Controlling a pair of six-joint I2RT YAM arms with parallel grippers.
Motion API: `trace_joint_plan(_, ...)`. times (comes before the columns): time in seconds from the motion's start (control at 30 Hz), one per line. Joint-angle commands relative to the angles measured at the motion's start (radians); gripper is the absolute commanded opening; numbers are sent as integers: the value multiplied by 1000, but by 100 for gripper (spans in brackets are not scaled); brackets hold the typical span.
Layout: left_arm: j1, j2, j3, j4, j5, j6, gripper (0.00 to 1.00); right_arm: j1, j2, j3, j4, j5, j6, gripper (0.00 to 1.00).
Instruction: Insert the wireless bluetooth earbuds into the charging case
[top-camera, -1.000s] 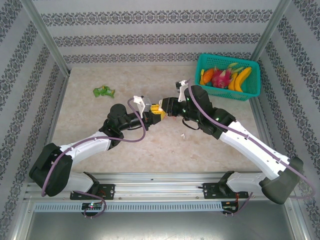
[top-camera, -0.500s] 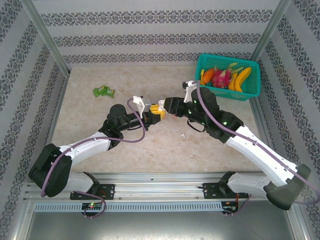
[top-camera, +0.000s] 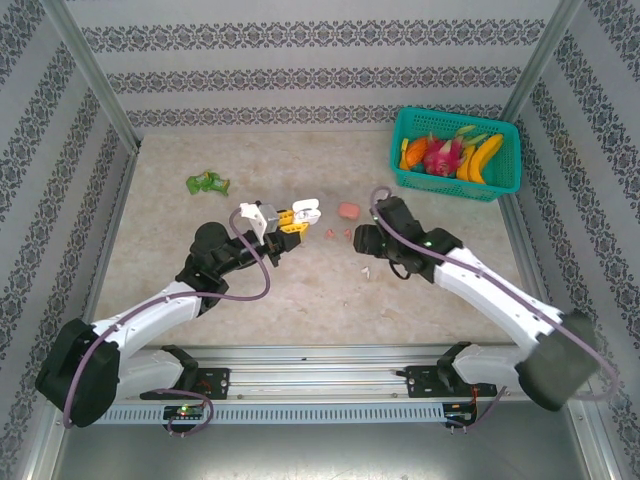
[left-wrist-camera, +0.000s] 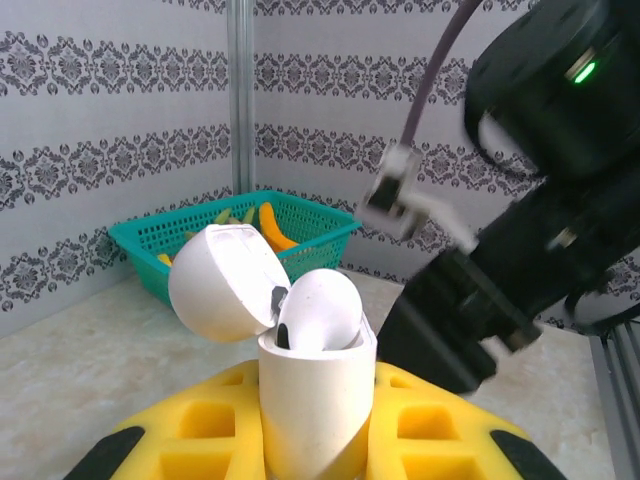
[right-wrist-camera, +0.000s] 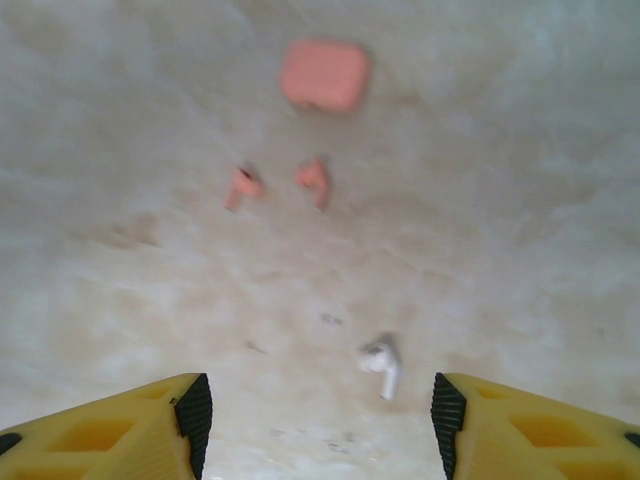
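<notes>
Three patterned walls (top-camera: 320, 60) around marbled table (top-camera: 150, 225)

My workplace, a laboratory robot cell: wallpapered panels (top-camera: 300, 80) on aluminium posts (top-camera: 90, 72) enclose a marbled table (top-camera: 300, 300), my arm bases (top-camera: 190, 380) bolted to its rail (top-camera: 320, 358).

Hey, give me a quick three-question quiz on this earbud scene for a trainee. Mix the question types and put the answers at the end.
1. True or false: the left gripper holds the white case with its lid shut.
2. How many pink earbuds lie on the table near the pink case? A one, B two, C four.
3. Fill in: the thing lying on the table between the right gripper's open fingers is a ___.
Key: 1 false, the lid stands open; 2 B; 3 white earbud.
</notes>
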Motion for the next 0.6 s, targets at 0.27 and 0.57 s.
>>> trace_joint_plan(0.27,25,-39,-36,46,10,-5,0,-3,371,168,-166,42,-161,60)
trace_joint_plan(0.57,30,-49,-46,48,11,-11,0,-3,509,186,-164,-43,-200,56)
